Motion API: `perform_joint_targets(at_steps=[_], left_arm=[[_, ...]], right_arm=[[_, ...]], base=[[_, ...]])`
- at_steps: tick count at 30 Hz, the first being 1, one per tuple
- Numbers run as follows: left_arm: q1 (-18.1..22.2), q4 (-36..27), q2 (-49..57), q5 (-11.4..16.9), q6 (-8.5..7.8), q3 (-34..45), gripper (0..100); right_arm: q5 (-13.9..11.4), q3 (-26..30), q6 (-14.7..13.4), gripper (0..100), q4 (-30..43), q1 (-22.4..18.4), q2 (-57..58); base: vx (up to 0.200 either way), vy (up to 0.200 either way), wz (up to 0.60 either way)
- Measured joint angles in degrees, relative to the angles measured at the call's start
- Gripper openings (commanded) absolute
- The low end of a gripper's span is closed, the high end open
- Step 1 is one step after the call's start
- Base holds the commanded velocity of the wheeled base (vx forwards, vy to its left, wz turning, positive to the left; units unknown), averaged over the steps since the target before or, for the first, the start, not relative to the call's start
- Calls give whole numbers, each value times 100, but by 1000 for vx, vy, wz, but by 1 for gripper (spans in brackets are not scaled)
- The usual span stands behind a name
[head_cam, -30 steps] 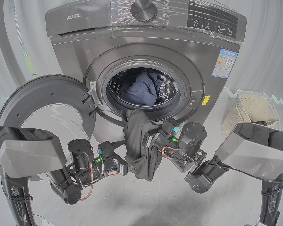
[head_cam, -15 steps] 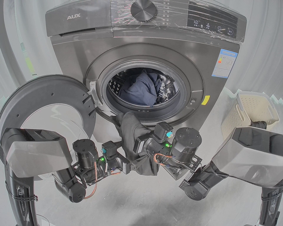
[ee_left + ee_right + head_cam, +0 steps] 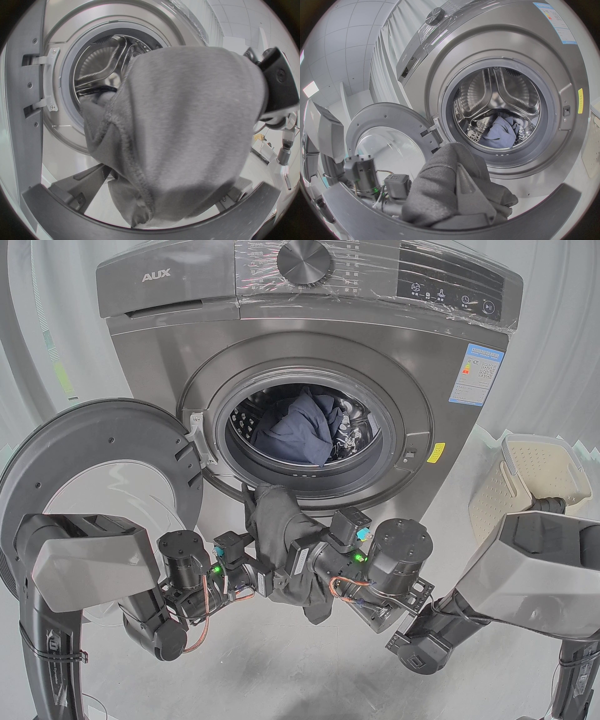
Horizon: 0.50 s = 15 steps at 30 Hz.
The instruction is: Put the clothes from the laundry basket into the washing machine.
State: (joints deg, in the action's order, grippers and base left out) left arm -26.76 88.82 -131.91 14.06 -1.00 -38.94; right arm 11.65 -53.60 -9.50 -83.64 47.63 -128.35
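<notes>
Landmark: the porthole (image 3: 400, 427) of the washing machine (image 3: 156, 352); every place below is given from it.
Left end effector (image 3: 270, 580): in front of the porthole and below its lower lip, a little to its left, pressed into the low part of the grey garment (image 3: 278, 527). Cloth covers the tip, but it is apart, not clamped.
Right end effector (image 3: 294, 555): in front of the porthole, just under its lower lip, buried in the same garment. It is clamped on the cloth.
Grey garment: bunched over both end effectors. Its top touches or nearly touches the porthole's lower lip, and a tail hangs well below it. None of it is inside yet.
Door (image 3: 100, 446): swung fully open to the left of the porthole, close by the left arm.
Laundry basket (image 3: 544, 471): right of the porthole, beside the machine.
Blue clothes (image 3: 300, 430): already inside, behind the porthole.
Risk, snagging: the hanging tail sits lower than the lip. A straight push inward would likely drag it against the seal and leave it draped outside.
Risk, dropping: with only the right end effector clamped, lifting or tilting could let the cloth slide to the floor.
Risk, collision: a leftward swing of the left arm could knock the door.
</notes>
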Motion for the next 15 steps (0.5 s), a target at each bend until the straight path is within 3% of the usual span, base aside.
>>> perform_joint_targets(at_steps=[11, 12, 15], left_arm=[[30, 2, -141, -24, 40, -133, 100], [30, 5, -149, -24, 40, -135, 0], [38, 13, -166, -24, 46, -150, 0]], right_arm=[[-13, 357, -35, 0, -63, 240, 121], [-13, 363, -35, 0, -66, 247, 126], [-11, 374, -35, 0, -63, 256, 137]], base=[[0, 0, 0], [0, 0, 0], [0, 0, 0]])
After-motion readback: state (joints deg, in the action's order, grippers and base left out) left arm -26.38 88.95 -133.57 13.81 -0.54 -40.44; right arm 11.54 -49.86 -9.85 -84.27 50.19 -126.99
